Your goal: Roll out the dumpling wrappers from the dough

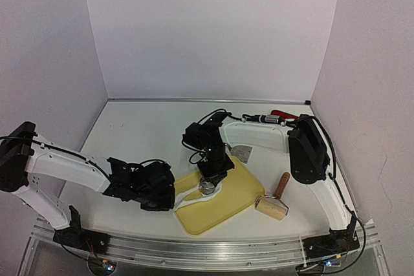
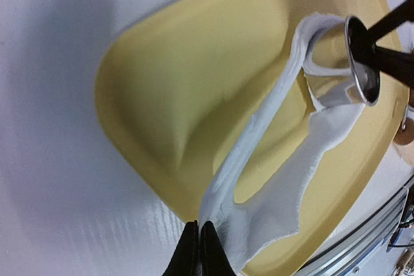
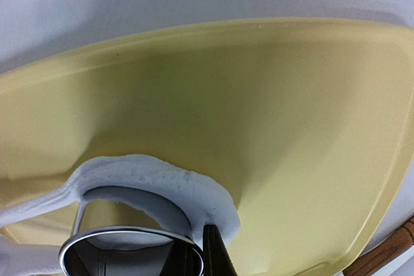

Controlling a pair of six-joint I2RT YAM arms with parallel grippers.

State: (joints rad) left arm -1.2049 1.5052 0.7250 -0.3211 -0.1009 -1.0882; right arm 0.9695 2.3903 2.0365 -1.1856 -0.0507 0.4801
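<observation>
Pinching one ragged end of the dough (image 2: pixel 326 130), the left gripper (image 2: pixel 198 231) has its black fingers pressed together at the left edge of the yellow cutting board (image 2: pixel 174 95). The dough is a thin white strip with a long open gap in it. It stretches from that pinch across the board to the steel ring cutter (image 2: pixel 354 63), where its far end curls around the cutter's wall. The right gripper (image 3: pixel 202 244) stands over the middle of the board, its jaws clamped narrowly on the ring cutter's rim. A wooden roller (image 1: pixel 275 201) lies on the white table (image 1: pixel 142 140) just beside the board's right edge. A red-handled tool (image 1: pixel 283 114) rests toward the back right corner.
</observation>
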